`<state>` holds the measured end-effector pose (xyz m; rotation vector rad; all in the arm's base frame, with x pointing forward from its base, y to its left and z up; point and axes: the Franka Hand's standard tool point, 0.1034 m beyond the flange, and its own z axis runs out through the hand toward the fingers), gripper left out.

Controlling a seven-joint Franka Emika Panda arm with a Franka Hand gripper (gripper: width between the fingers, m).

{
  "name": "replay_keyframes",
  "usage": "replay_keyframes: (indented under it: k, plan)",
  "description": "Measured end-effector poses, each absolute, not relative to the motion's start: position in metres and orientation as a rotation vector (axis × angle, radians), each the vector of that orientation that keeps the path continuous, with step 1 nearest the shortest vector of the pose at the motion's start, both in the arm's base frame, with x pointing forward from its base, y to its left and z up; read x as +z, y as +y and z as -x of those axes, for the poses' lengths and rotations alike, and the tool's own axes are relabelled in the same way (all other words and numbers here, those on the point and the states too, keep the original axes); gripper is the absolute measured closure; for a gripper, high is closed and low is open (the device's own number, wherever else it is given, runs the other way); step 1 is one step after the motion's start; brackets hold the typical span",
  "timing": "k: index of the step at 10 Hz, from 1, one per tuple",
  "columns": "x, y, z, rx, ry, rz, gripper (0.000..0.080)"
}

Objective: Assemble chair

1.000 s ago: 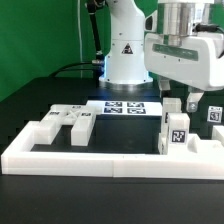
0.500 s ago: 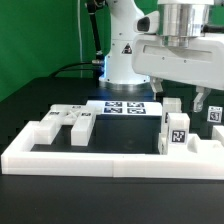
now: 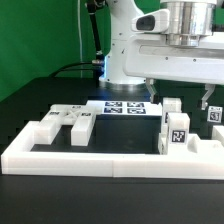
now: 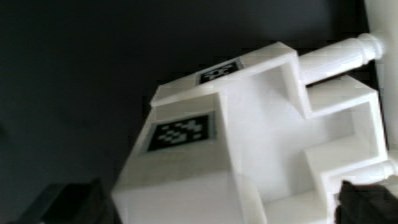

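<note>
Lying at the exterior view's left, behind a long low white border rail [image 3: 60,155], a group of matte white blocky chair parts [image 3: 70,122] with small black-and-white tags rests on the black table [image 3: 25,100]. Toward the middle, the thin flat white marker board [image 3: 122,107] sits in front of the white robot base [image 3: 125,55]. Further right, an upright white tagged block [image 3: 177,132] stands just behind the rail, with a smaller white piece [image 3: 172,105] behind it and another tagged white piece [image 3: 214,115] at the right edge. Above these hangs the white two-finger gripper [image 3: 178,96], its dark fingers [image 3: 207,97] spread wide and holding nothing. In the wrist view, the gripper [image 4: 217,200] looks down on a large white tagged part [image 4: 231,130] with round pegs [image 4: 338,55]. The fingertips [image 4: 71,200] stand on either side of it, and whether they touch it cannot be told.
</note>
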<state>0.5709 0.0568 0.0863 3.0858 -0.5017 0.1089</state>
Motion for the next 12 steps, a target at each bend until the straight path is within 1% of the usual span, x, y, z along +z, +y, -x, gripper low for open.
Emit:
replay_keyframes:
  k: [4,5,6,7,8,10,12]
  plan:
    - [0.0861,0.0499,-0.5714,0.102,-0.117,-3.105,0.0151]
    - [0.0861,0.049,-0.5714,0.102,-0.115,-3.105,0.0151]
    - [0.0861,0.049,-0.5714,0.102,-0.123,-3.104,0.0274]
    - [0.0861,0.0489,-0.5714,0.102,-0.123,-3.104,0.0416]
    - [0.0862,0.0489,-0.5717,0.103,-0.125,-3.104,0.0512]
    - [0.0862,0.0488,-0.5716,0.104,-0.169,-3.104,0.0512]
    - [0.0859,0.0471,-0.5716,0.106,-0.416,-3.087,0.0512]
